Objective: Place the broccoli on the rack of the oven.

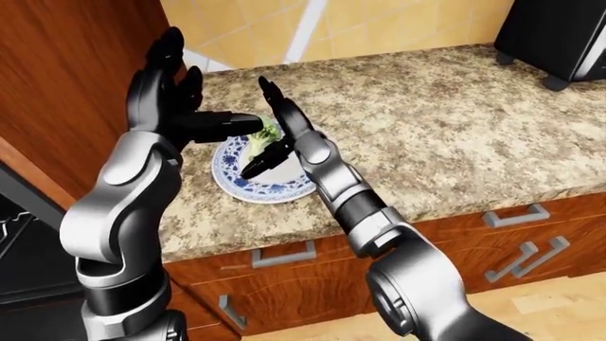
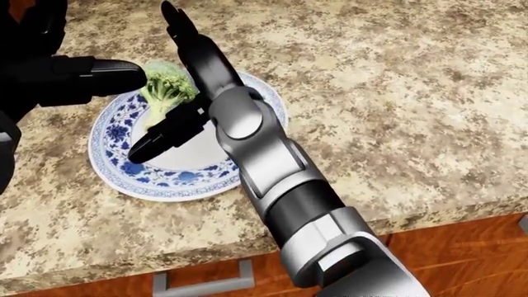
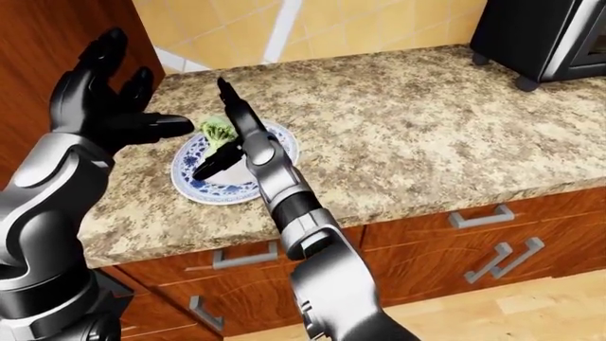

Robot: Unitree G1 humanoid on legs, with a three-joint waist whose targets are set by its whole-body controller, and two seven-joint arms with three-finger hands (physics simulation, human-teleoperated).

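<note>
Spreading wide, the fingers point(image 2: 156, 139) of your right hand point(image 2: 186, 93) bracket the broccoli point(image 2: 168, 88) without closing on it: one dark finger slants down across the plate's white centre, just below and right of the floret in the head view, while another point(image 2: 177, 21) points up past the plate's upper edge. The broccoli sits in the gap between them, close against the palm side of the hand; whether the lower finger actually touches the stalk you cannot tell from these views.

Your left hand point(image 3: 99, 96) is open too. Its fingers stand upright and apart in the right-eye view, and one thick finger point(image 2: 107, 77) reaches in level from the left, its tip just beside the top of the broccoli's green crown, touching or very nearly so.

The broccoli stands on the upper left part of a blue-and-white patterned plate point(image 2: 111, 164), stalk down on the white middle. The plate rests on the speckled granite desk point(image 2: 396, 93), near its left end and close to its near edge.

Beyond that, your right forearm point(image 2: 272, 167) crosses the plate's right rim. Under the desk are wooden drawers point(image 3: 474, 234) with metal handles, a tall wooden cabinet point(image 1: 66, 78) rises at the left, and a dark appliance point(image 3: 545, 35) stands on the desk at the top right.
</note>
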